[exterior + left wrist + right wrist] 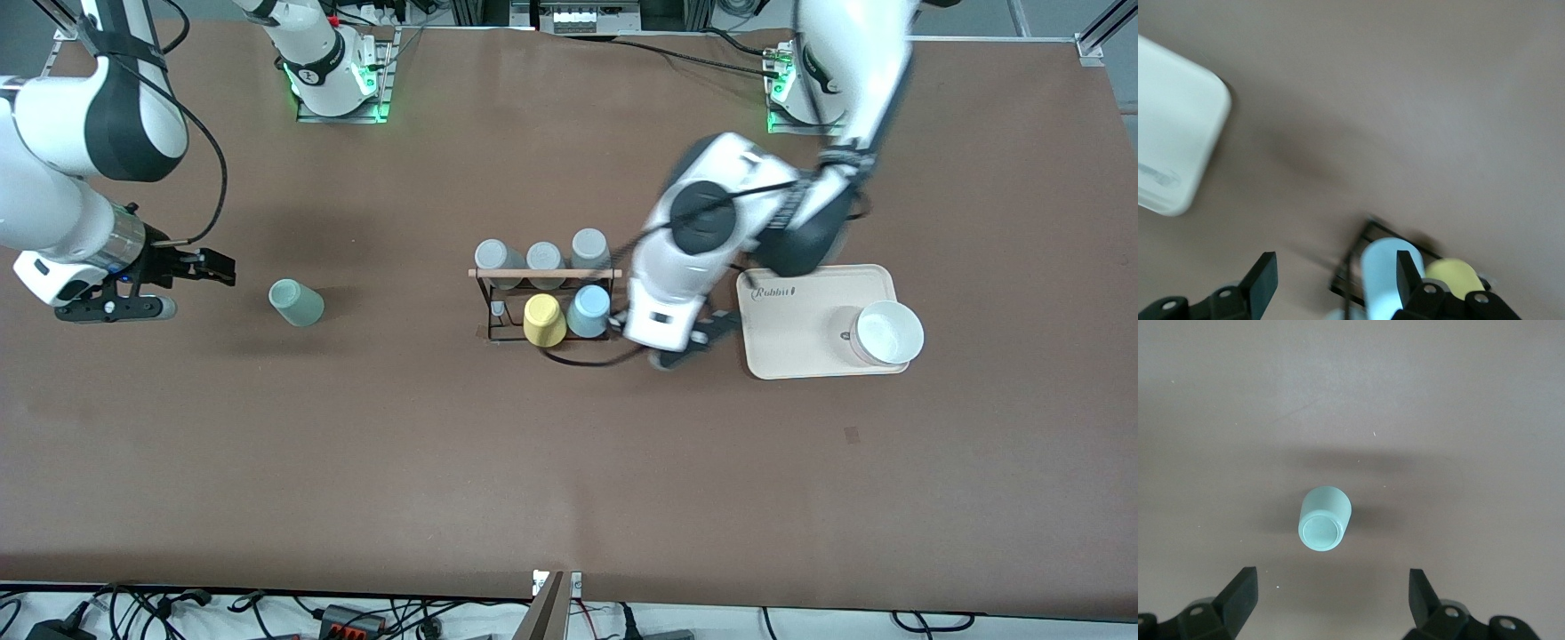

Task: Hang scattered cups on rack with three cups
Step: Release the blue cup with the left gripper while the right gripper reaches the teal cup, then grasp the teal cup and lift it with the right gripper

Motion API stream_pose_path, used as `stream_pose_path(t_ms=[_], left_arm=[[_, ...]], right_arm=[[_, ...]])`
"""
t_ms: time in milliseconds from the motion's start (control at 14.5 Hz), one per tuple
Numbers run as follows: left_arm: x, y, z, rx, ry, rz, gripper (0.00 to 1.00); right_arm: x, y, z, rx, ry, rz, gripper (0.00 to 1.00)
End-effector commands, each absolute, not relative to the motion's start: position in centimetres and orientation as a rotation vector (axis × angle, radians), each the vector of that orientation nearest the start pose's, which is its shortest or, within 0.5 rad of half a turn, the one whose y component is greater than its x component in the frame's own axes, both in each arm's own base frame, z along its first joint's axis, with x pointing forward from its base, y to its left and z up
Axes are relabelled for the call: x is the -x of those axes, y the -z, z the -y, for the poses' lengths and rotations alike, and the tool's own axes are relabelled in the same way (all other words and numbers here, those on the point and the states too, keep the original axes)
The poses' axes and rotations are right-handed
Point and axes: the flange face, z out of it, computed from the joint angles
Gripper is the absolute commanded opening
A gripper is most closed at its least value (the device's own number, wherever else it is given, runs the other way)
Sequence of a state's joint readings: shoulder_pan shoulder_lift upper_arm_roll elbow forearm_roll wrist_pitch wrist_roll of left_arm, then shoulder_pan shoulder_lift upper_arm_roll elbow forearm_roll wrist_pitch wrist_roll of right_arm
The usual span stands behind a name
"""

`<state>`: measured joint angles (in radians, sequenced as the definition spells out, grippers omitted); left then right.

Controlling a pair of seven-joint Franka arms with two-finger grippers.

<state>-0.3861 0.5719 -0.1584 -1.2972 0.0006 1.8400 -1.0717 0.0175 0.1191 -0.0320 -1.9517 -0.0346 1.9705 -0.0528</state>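
The black wire rack with a wooden rod stands mid-table. The light blue cup sits inverted on it beside a yellow tumbler. My left gripper hovers between the rack and the tray. In the left wrist view it is open and empty, with the blue cup by one finger. The mint green cup stands upside down on the table toward the right arm's end. My right gripper is beside it, open and empty, with the mint cup just ahead of the fingertips.
Three grey tumblers hang on the rack's row farther from the front camera. A cream tray with a white cup lies toward the left arm's end, close to the left hand. A black cable loops by the rack's base.
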Motion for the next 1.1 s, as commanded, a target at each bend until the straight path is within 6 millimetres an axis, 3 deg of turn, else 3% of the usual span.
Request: stream_pose_path(t_ms=[0, 138, 552, 828, 1034], left_arm=[[-63.5, -45.1, 29.4, 3.046, -0.078, 0.839, 0.8], [-64.6, -46.2, 25.4, 3.009, -0.05, 0.853, 0.8], [-64.7, -51.2, 12.7, 3.063, -0.089, 0.556, 0.87], [-62.8, -54.5, 8.3, 3.095, -0.051, 0.322, 0.92], [-60.5, -57.0, 5.0, 3.085, -0.02, 0.193, 0.94]], right_arm=[[-55.9, -38.8, 0.5, 3.164, -0.148, -0.003, 1.0], [-55.8, -36.4, -0.4, 3.169, -0.15, 0.007, 1.0], [-55.9, -29.5, -0.6, 3.169, -0.092, 0.016, 1.0], [-54.8, -25.1, -1.6, 3.167, -0.052, 0.043, 1.0], [-54.1, -24.1, -1.9, 3.169, -0.081, 0.002, 1.0]])
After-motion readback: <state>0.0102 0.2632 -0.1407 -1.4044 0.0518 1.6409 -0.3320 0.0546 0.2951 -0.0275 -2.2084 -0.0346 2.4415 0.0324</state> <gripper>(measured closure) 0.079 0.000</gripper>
